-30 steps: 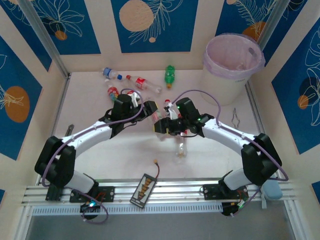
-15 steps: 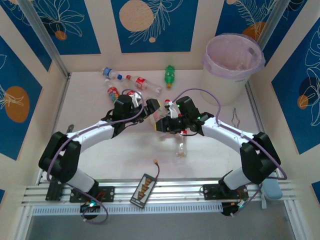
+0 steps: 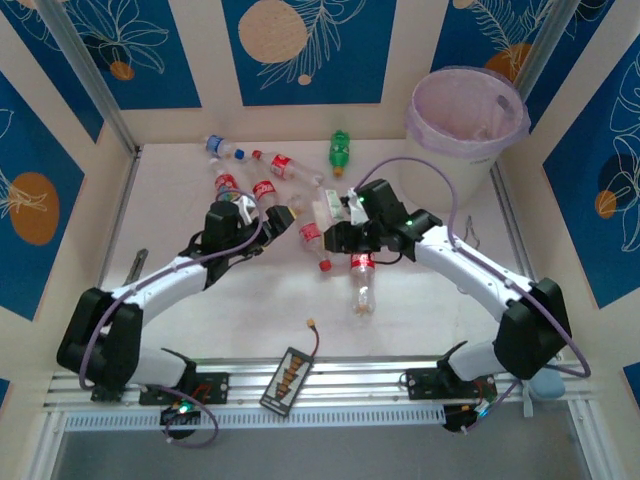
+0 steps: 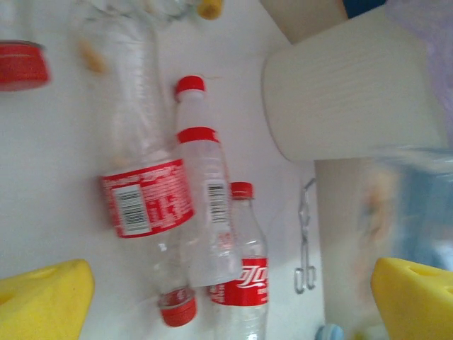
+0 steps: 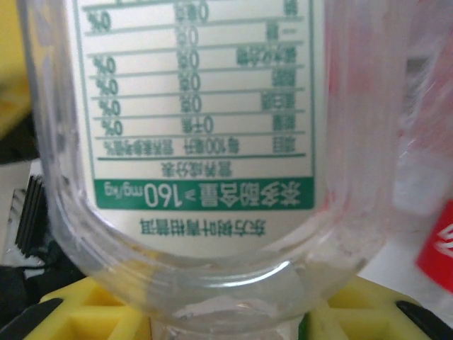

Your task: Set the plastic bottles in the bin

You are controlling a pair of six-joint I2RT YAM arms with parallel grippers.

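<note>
My right gripper is clamped on a clear bottle. The bottle is thin, glossy plastic with a rounded wall. Its white printed label ends in a green band, and the bottle sits between matte yellow pads.

My left gripper stands wide apart with nothing in it, above three bottles lying on the smooth pale table. The crumpled one has a red wrap label. The slim one has a white label and a red cap. The cola bottle lies against the slim one.

The other plastic bottles lie on their sides across the far middle of the table, mostly clear with red labels. Among them are a green one and a blue-capped one.

The bin stands upright in the far right corner. It is a round white bucket with a faintly ribbed wall, and a thin, wrinkled lilac liner is folded over its rim.
</note>
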